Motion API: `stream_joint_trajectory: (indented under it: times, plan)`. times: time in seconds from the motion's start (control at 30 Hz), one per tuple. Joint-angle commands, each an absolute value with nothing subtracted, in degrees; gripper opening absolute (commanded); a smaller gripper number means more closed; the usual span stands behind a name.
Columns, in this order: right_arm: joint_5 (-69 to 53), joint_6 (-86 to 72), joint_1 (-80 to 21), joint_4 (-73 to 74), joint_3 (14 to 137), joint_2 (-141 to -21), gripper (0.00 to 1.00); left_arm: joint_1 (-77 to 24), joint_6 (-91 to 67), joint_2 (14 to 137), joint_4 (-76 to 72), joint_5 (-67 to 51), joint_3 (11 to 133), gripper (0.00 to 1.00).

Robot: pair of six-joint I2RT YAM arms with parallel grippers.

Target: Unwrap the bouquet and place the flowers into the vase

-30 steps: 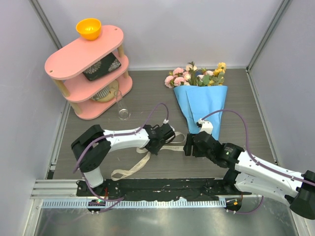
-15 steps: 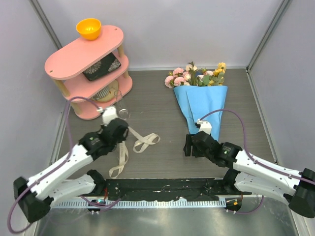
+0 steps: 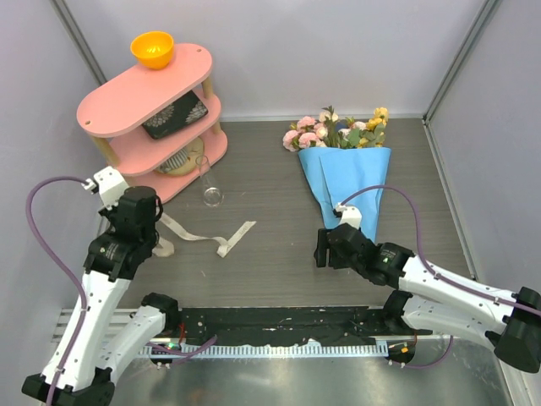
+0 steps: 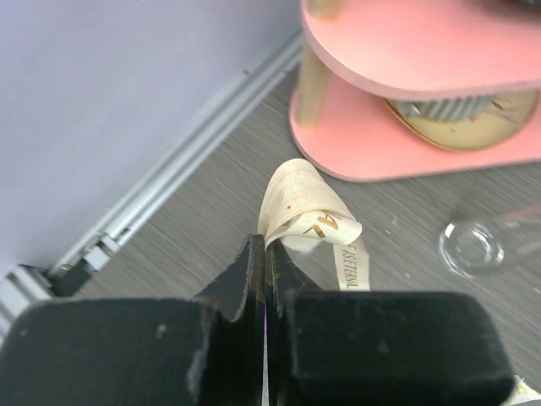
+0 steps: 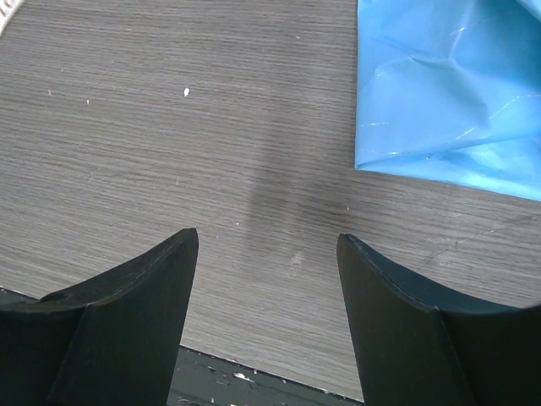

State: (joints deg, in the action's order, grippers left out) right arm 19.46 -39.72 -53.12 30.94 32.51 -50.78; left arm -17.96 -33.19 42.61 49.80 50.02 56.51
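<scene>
Here, the left hand point(image 4: 265, 254) is clamped on the cream ribbon point(image 4: 308, 203), which loops just ahead of its fingertips. The vase point(image 4: 473, 245) sits ahead to its right, near the pink shelf point(image 4: 423, 51). The right hand point(image 5: 266, 245) hovers with fingers apart, gripping nothing. The bouquet point(image 3: 347, 165) lies ahead of it, the blue paper point(image 5: 448, 85) on the desk point(image 5: 169, 127) just ahead to its right.

My black left fingers point(image 4: 241, 286) are matt plastic. The cream printed ribbon point(image 4: 297, 199) looks soft and woven, the blue paper cone point(image 5: 448, 85) creased and faintly glossy, the grey wood-grain tabletop point(image 5: 169, 127) matt.
</scene>
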Motion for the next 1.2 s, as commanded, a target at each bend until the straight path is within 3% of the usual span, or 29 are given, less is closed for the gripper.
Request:
stream_joint_trajectory:
  times: [0.0,0.23,0.5,0.63,0.77,0.93,1.07,1.17]
  plan:
    - [21.88,-38.85,-52.91,30.5,35.77,-51.06,0.73,-15.82,-26.64,41.14,46.32,59.4,58.62,0.0]
    - [22.76,-38.32,-52.82,31.11,36.56,-51.68,0.73,-14.5,-18.91,37.97,41.67,66.43,61.25,0.0]
    - [22.41,-37.88,-52.91,30.06,37.0,-53.61,0.73,-14.5,5.93,33.05,23.31,73.65,63.63,0.0]
    - [22.06,-37.88,-52.82,29.62,36.91,-53.96,0.73,-14.5,10.02,32.34,18.02,73.48,65.03,0.0]
    - [21.71,-37.88,-52.82,29.36,37.0,-54.32,0.73,-14.5,1.97,33.57,24.5,69.8,65.92,0.0]
    - [21.62,-38.41,-52.73,29.09,37.0,-54.14,0.73,-14.59,-21.94,38.31,42.69,55.83,62.51,0.0]
    - [21.62,-38.58,-52.74,29.79,37.18,-53.79,0.73,-14.5,-32.85,39.99,42.28,44.32,54.42,0.0]
    - [22.06,-38.67,-52.82,30.85,37.18,-52.83,0.73,-14.5,-37.69,40.08,42.19,43.77,50.63,0.01]
